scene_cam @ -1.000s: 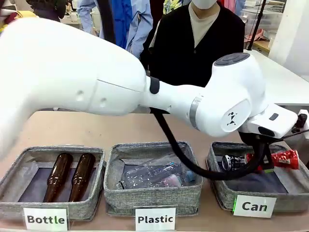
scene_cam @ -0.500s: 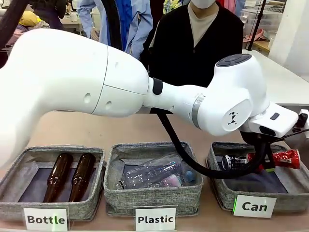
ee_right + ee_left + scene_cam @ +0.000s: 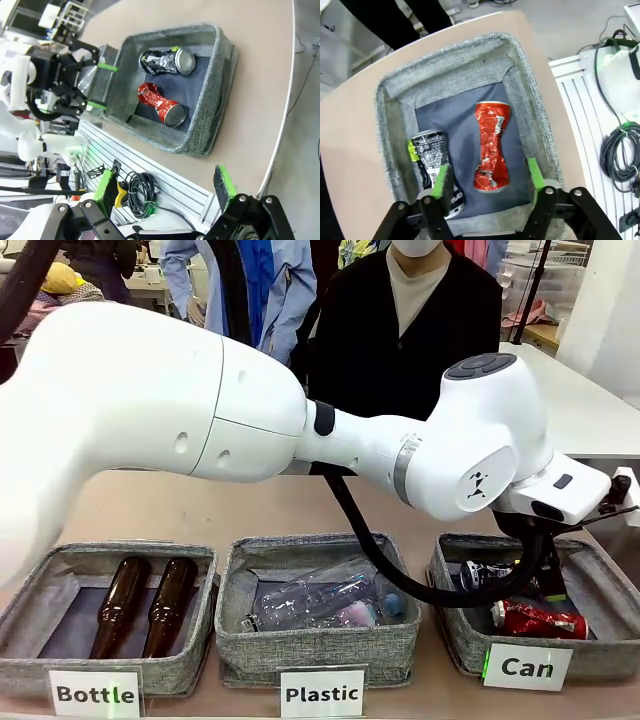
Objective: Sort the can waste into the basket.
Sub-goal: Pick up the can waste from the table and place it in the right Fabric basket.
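Now both cans lie inside the Can basket point(image 3: 520, 75).
Red can point(image 3: 490, 146) and black can point(image 3: 431, 162) rest side by side; left gripper point(image 3: 487, 175) hangs open above them, right gripper point(image 3: 165, 182) open, well apart. Lifting out, a finger could perhaps snag the rim.

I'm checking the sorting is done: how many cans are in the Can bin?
2. The red can lies mid-floor of the Can bin; the black can lies beside it, partly behind a finger of the left gripper.
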You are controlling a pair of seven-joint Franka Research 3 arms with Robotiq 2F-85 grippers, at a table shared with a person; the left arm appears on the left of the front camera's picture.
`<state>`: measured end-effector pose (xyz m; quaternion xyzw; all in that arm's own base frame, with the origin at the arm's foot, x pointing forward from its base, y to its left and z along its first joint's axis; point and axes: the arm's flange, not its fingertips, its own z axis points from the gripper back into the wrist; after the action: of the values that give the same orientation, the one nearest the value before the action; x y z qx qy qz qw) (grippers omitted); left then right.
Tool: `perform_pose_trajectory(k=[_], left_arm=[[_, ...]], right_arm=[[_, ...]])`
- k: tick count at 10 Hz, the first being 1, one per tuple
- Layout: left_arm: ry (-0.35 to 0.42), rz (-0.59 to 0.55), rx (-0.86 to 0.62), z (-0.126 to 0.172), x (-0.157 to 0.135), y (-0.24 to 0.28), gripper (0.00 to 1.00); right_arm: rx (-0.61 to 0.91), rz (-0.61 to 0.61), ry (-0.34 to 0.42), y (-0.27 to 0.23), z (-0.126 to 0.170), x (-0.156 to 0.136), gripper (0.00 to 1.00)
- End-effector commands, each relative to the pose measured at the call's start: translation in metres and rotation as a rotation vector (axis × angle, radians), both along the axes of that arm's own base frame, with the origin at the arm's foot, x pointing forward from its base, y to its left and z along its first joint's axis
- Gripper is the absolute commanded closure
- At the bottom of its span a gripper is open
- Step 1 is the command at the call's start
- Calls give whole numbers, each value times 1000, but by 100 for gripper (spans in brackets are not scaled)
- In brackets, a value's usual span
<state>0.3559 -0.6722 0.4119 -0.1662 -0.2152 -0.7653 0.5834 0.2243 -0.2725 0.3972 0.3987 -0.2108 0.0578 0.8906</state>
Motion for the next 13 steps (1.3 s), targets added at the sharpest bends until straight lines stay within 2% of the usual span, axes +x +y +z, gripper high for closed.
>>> perform_pose_trajectory(k=[1,3,4,5,6,8,9,11,13], left_arm=[[-26,-6,-3,4,-7,10,0],[1,2,7,11,-8,17,0],[31,20,46,17,-13,27,0],[29,53,86,30,-21,41,0],[15,79,69,48,-27,58,0],[74,198,34,92,-28,109,0],[162,270,14,111,-22,139,0],[283,445,-50,137,-4,216,0],[363,597,-168,148,16,301,0]], right_arm=[[-5,-21,9,1,3,0,0],[0,0,0,0,0,0,0],[36,-22,-48,1,5,4,0],[84,-76,-91,2,11,12,0],[110,-99,-127,7,17,22,0],[143,-35,-150,29,32,43,0],[149,0,-152,46,38,57,0],[186,128,-151,95,52,84,0],[218,236,-153,148,59,105,0]])
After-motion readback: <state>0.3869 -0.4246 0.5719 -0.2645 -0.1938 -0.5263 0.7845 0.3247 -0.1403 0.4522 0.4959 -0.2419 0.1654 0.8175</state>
